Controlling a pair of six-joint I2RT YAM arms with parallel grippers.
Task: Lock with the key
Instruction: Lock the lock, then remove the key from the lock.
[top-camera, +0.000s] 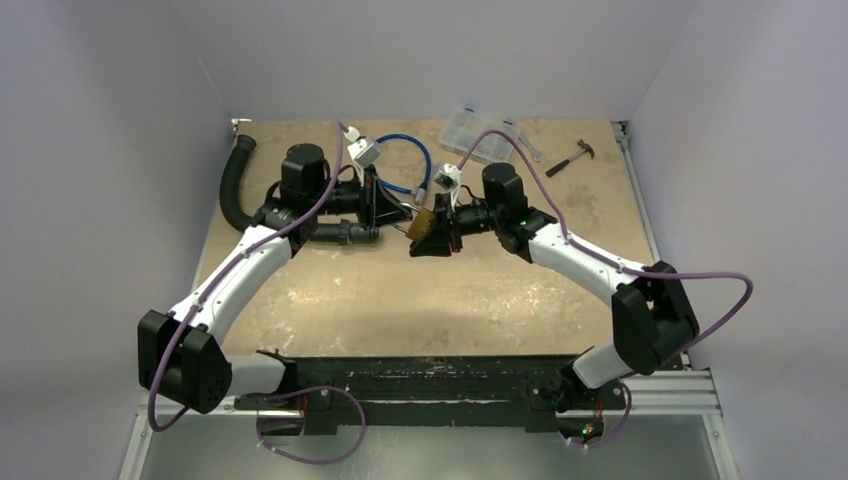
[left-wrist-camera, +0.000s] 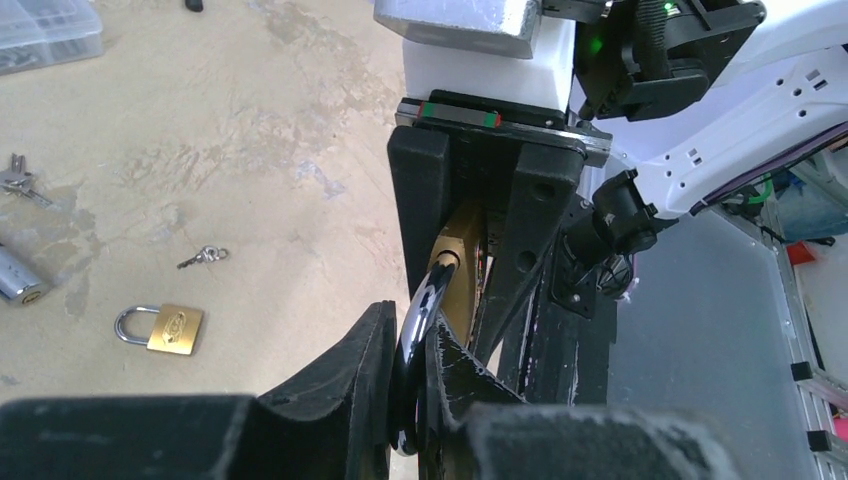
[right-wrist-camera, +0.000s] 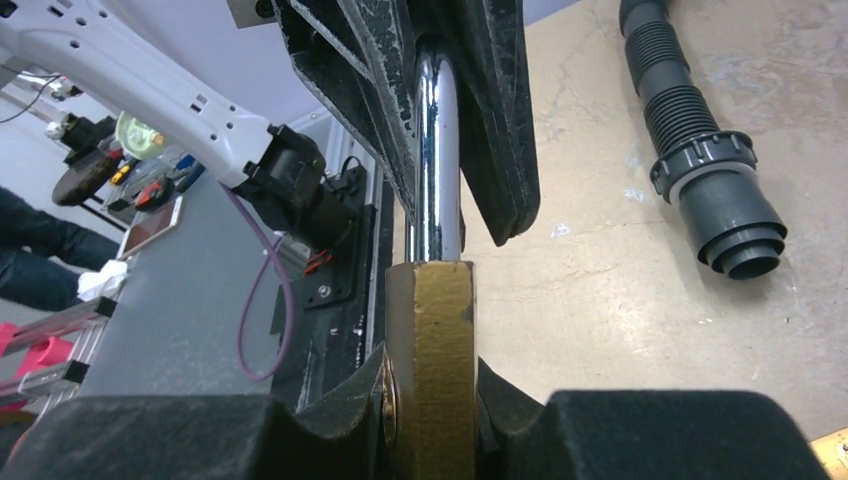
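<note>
Two grippers meet at mid-table on one brass padlock. The right gripper is clamped on the lock's brass body, which sits edge-on between its pads. The left gripper is closed on the chrome shackle. On the tabletop beyond them lie a small key and, near it, a second padlock. A black corrugated hose lies off to the side. Farthest back are a clear plastic box and a hammer.

No legible text anywhere; oval stamp on small padlock on table too small to read.
</note>
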